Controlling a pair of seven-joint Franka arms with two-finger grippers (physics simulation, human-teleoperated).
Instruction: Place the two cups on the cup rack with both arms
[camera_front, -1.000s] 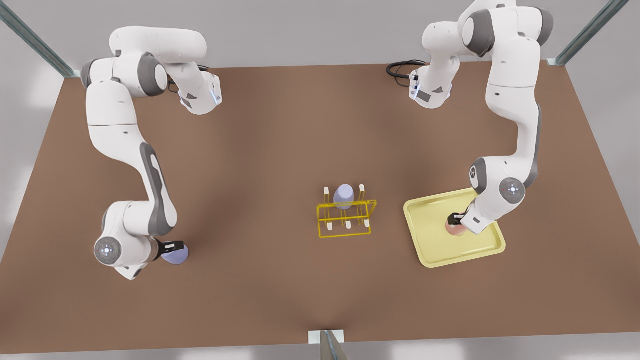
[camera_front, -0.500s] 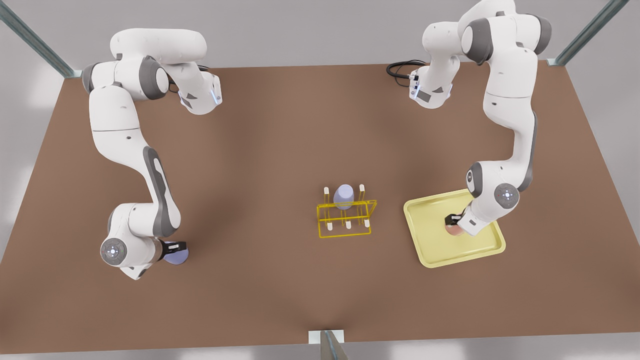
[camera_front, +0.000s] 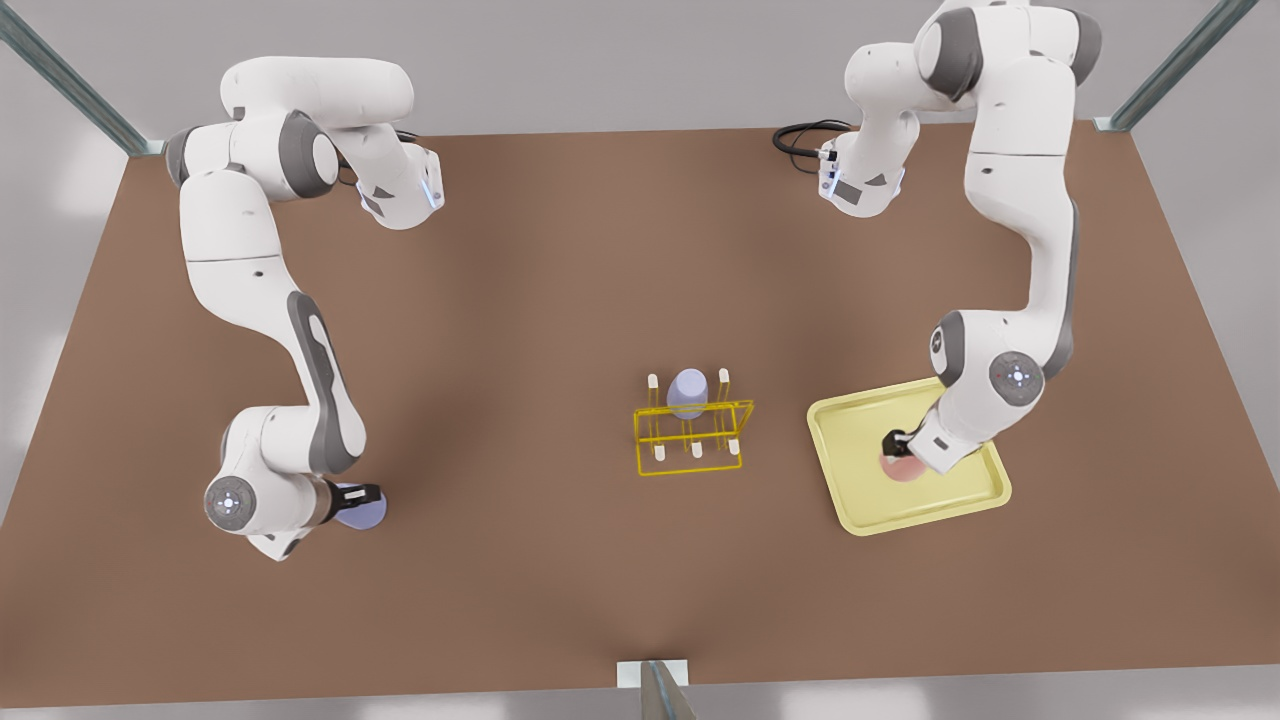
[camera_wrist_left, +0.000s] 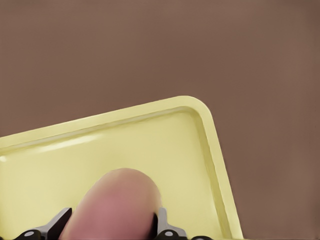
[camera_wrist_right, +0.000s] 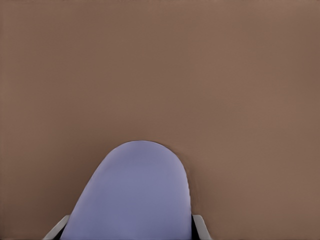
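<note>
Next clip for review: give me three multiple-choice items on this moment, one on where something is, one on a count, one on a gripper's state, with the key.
1. Where is the pink cup?
A. on the cup rack
B. over the yellow tray
C. on bare table

2. How many cups sit on the cup rack?
A. none
B. one
C. three

3. What is the right gripper doing?
A. hanging open, far from any cup
B. shut on the lavender cup
C. gripping the rack

Key:
1 B, the left wrist view shows the yellow tray behind it, the left gripper closed on it.
2 B, one racked lavender cup.
3 B, its fingers flank the lavender cup.
</note>
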